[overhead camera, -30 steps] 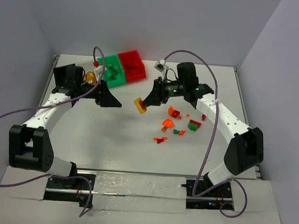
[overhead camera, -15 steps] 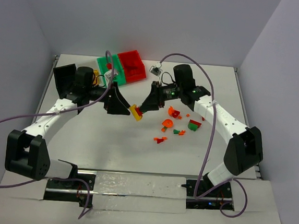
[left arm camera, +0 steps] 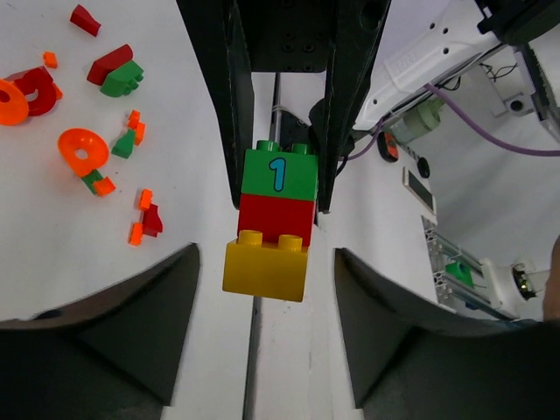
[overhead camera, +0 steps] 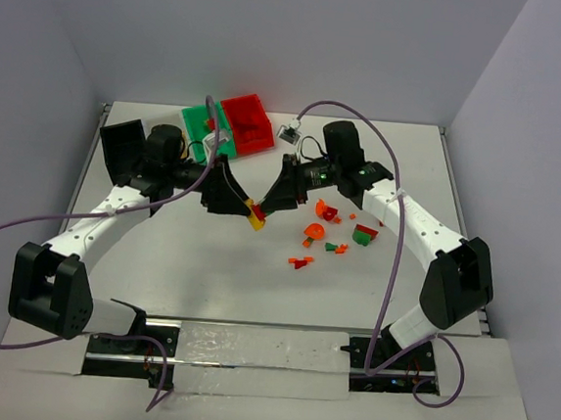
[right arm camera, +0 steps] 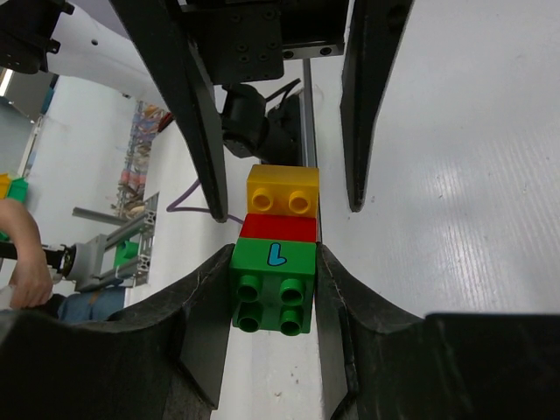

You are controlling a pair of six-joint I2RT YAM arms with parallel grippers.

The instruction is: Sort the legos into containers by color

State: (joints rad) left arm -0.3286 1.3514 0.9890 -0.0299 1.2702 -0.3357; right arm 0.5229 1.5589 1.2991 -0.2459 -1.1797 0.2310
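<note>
My right gripper [overhead camera: 267,203] is shut on the green end of a stack of three bricks [overhead camera: 254,214], held above the table. The stack is green with a blue "1" [right arm camera: 273,282], red [right arm camera: 277,227] and yellow [right arm camera: 282,192]. My left gripper [overhead camera: 241,205] faces it, open. Its fingers [right arm camera: 199,122] stand either side of the yellow end [left arm camera: 265,262] with a gap on each side. The green bin [overhead camera: 201,131] and red bin [overhead camera: 248,123] sit side by side at the back. A black box [overhead camera: 118,152] behind the left arm may be the black bin. I see no white bin.
Loose red, orange and green pieces [overhead camera: 330,230] lie scattered under the right arm, and also show in the left wrist view [left arm camera: 83,150]. My right arm's grey-white wrist camera is right of the red bin. Purple cables loop over both arms.
My left gripper has moved slightly right to the stack. My right gripper has carried the stack slightly left and down to meet it.
</note>
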